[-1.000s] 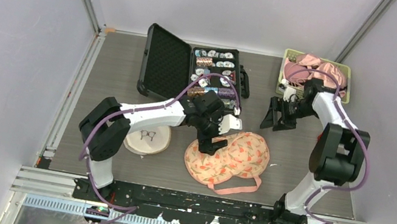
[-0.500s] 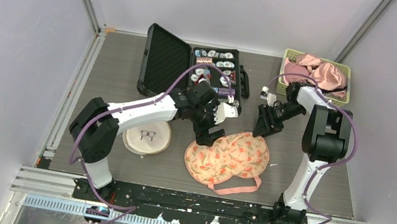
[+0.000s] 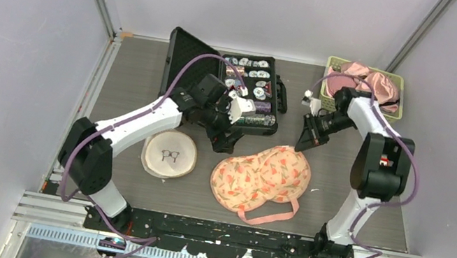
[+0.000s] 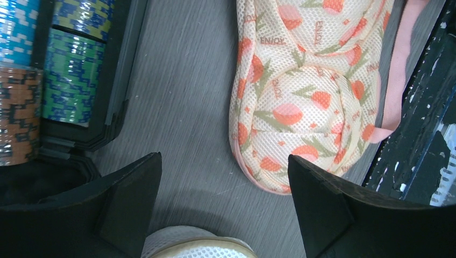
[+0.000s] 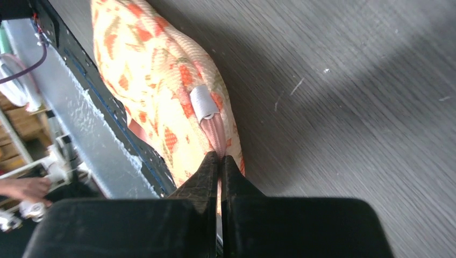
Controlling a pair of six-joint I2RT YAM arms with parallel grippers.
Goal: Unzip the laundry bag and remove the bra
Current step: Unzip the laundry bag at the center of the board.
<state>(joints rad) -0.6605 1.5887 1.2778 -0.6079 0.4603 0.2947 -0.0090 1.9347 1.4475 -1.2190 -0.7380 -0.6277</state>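
Note:
The laundry bag [image 3: 263,178] is a cream mesh pouch printed with orange flowers, lying flat mid-table. The bra is hidden. My left gripper [image 3: 223,141] hangs open off the bag's far left end, beside the chip case; the left wrist view shows nothing between its jaws [image 4: 225,157], with the bag [image 4: 306,97] ahead on the right. My right gripper [image 3: 305,139] is shut at the bag's far right end. In the right wrist view its tips [image 5: 219,156] line up with the pink zipper [image 5: 215,131] below a white tab [image 5: 204,104]; whether they pinch it does not show.
An open black case of poker chips [image 3: 253,91] stands behind the left gripper. A round white mesh pouch [image 3: 169,155] lies left of the bag. A green basket [image 3: 397,79] of pink garments sits at the back right. The bag's pink strap [image 3: 271,214] trails toward the near edge.
My left gripper drew back off the bag toward the chip case, staying open. My right gripper stayed near the bag's far end and shut.

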